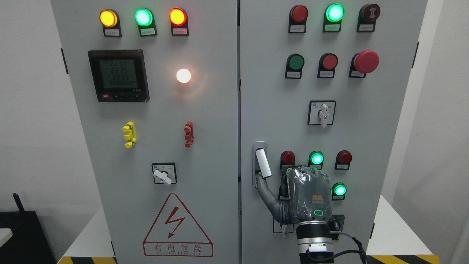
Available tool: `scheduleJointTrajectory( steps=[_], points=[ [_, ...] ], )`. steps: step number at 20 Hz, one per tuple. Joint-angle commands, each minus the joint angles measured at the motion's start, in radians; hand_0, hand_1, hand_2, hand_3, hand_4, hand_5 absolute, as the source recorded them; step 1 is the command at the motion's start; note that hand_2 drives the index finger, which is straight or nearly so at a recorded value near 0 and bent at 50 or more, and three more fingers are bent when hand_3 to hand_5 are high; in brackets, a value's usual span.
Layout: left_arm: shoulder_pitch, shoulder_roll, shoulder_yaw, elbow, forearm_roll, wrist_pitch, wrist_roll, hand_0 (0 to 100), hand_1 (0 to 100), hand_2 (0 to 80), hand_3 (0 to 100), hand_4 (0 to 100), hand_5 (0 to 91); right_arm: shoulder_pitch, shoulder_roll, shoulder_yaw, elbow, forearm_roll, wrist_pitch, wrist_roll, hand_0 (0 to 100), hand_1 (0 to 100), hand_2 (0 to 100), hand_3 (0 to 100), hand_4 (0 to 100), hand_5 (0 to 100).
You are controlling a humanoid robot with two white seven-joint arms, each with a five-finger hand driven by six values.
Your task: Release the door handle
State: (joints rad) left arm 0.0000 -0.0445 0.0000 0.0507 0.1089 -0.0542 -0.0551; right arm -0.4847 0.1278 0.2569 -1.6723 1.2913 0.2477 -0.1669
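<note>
Nearest, at the lower right, the right hand (306, 196) has one finger (265, 190) touching the foot of the rigid white door handle (263, 164) on the cabinet's right door (384, 121), other fingers hidden; beyond, indicator lamps (334, 13) glow.

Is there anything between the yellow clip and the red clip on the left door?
No. In the head view the yellow clip and the red clip sit level on the left door, with only bare grey panel between them.
</note>
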Motion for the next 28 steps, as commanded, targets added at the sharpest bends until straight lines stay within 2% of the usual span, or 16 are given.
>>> scheduleJointTrajectory(
  steps=[1, 28],
  points=[
    [-0.026, 0.0, 0.017, 0.0, 0.0, 0.001, 0.0, 12, 39, 0.0, 0, 0, 0.0, -0.002, -0.002, -0.004, -0.001, -0.021, 0.001, -0.012, 39, 16, 100, 100, 87, 92],
    [-0.026, 0.0, 0.017, 0.0, 0.0, 0.001, 0.0, 12, 39, 0.0, 0, 0, 0.0, 0.0, -0.01, -0.018, -0.007, -0.023, 0.001, -0.017, 39, 18, 99, 100, 87, 92]
  ],
)
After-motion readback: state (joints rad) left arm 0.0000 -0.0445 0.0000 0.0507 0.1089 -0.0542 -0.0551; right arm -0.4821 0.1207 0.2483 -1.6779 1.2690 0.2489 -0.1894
